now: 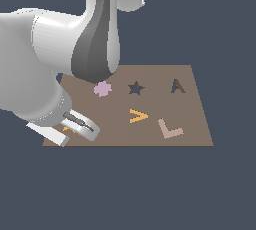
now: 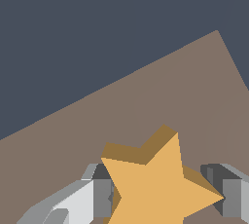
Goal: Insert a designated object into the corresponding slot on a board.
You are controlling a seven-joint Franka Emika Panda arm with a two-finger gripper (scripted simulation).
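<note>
The orange-yellow star piece (image 2: 160,184) fills the gap between my gripper's (image 2: 165,197) two fingers, and its points touch both pads. In the exterior view only a sliver of the star (image 1: 66,130) shows under the gripper (image 1: 67,129), low over the brown board's (image 1: 192,109) near corner on the exterior view's left. The gripper looks shut on the star. The dark star-shaped slot (image 1: 135,88) lies in the board's far row, well off toward the exterior view's right of the gripper.
A pink cross-shaped piece (image 1: 102,89) sits left of the slot, partly under the arm. A dark A-shaped cutout (image 1: 177,86) is to the slot's right. An orange V piece (image 1: 138,116) and a beige L piece (image 1: 170,129) lie in the near row.
</note>
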